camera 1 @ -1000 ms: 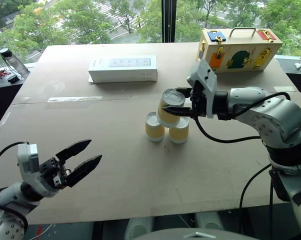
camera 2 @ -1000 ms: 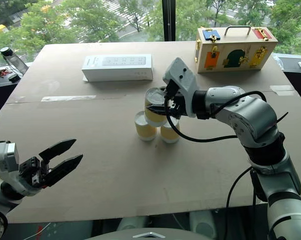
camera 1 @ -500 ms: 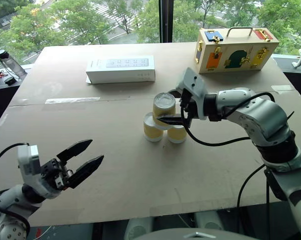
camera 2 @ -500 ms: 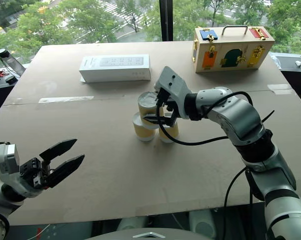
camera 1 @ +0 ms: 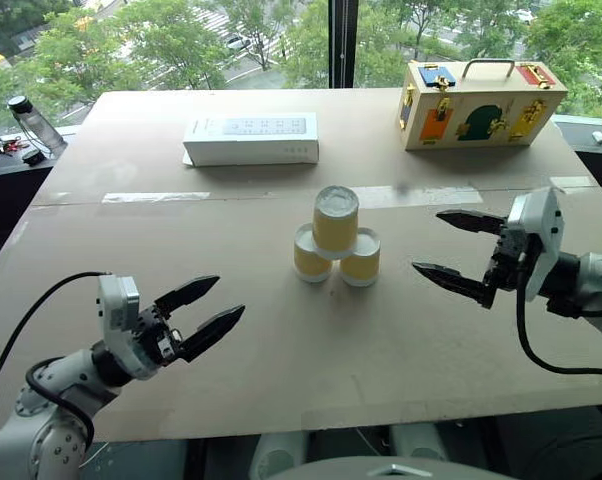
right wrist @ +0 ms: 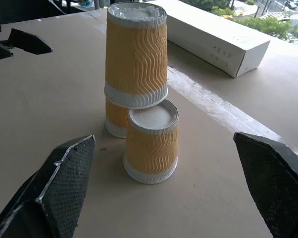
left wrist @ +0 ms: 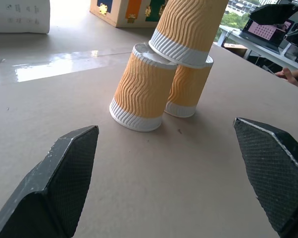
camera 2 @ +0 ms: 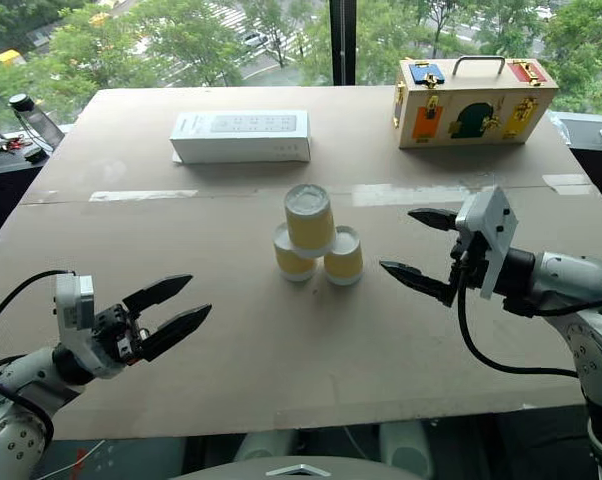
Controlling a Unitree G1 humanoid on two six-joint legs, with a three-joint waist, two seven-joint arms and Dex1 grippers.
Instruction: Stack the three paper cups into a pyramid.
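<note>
The three paper cups stand upside down in the middle of the table. Two of them, the left cup [camera 1: 309, 257] and the right cup [camera 1: 361, 262], sit side by side, and the third cup [camera 1: 335, 216] rests on top across both. My right gripper [camera 1: 427, 240] hangs open to the right of the stack, apart from it, with nothing between its fingers. My left gripper [camera 1: 227, 298] is open and empty near the table's front left, pointing toward the cups. The right wrist view shows the top cup [right wrist: 136, 54] upside down on the lower ones.
A white rectangular box [camera 1: 251, 138] lies behind the stack at the back. A wooden box with latches and a handle [camera 1: 476, 100] stands at the back right. A bottle [camera 1: 29, 120] sits off the table's left edge. A tape strip [camera 1: 151, 196] lies left of the cups.
My right gripper has opened, let go of the top cup and drawn back to the right. The top cup stays on the two lower ones. The left gripper has barely shifted.
</note>
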